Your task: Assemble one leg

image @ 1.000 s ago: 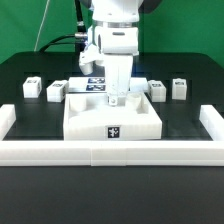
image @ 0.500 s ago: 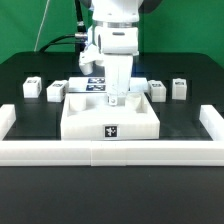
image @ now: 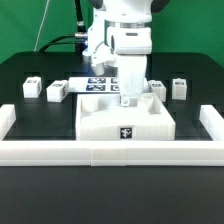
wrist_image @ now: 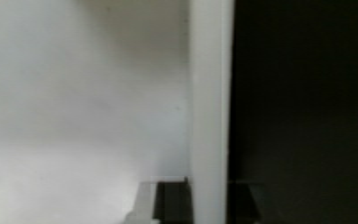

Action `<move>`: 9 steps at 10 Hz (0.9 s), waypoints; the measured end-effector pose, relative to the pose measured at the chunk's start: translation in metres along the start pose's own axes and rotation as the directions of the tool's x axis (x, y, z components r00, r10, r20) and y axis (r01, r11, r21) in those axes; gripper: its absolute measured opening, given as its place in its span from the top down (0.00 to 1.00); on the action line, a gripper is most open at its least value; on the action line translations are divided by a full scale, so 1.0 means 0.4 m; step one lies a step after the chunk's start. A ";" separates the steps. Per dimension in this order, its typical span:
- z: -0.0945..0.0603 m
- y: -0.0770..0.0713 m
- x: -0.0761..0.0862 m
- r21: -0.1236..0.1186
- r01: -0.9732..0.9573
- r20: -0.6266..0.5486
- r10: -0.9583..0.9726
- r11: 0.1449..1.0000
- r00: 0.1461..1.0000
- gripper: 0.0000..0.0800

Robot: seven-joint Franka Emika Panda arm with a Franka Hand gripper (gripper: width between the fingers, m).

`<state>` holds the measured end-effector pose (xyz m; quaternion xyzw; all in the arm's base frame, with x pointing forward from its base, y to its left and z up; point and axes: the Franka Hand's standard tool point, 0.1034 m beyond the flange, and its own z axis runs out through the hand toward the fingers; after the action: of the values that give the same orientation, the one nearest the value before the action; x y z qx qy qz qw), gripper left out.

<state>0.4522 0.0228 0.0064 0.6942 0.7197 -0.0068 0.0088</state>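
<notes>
The large white panel (image: 125, 120) lies near the table's front, a marker tag on its front face. My gripper (image: 128, 97) stands upright over its back part, its jaws down on a raised wall of the panel. In the wrist view my gripper (wrist_image: 210, 203) has a dark finger (wrist_image: 171, 205) on each side of the thin white wall (wrist_image: 211, 100), closed against it. Two small white legs (image: 30, 87) (image: 57, 92) stand at the exterior view's left. Two more legs (image: 158, 91) (image: 180, 88) stand at the right, apart from the gripper.
A low white barrier (image: 110, 152) runs along the table's front, with raised ends at both sides (image: 8, 118) (image: 211, 120). The marker board (image: 98, 84) lies behind the panel, partly hidden by the arm. A green backdrop stands behind.
The gripper and the white panel have shifted together toward the exterior view's right. The legs have not moved.
</notes>
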 end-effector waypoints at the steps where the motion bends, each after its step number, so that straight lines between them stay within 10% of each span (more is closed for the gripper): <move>1: -0.001 0.012 0.030 -0.007 -0.007 -0.005 0.007 1.000 1.000 0.93; 5: -0.005 0.064 0.133 -0.035 -0.033 -0.018 0.032 0.999 0.999 0.93; 9: -0.004 0.070 0.143 -0.042 -0.024 -0.021 0.023 0.999 0.999 0.93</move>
<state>0.4780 0.0811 0.0069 0.7024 0.7115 0.0156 0.0159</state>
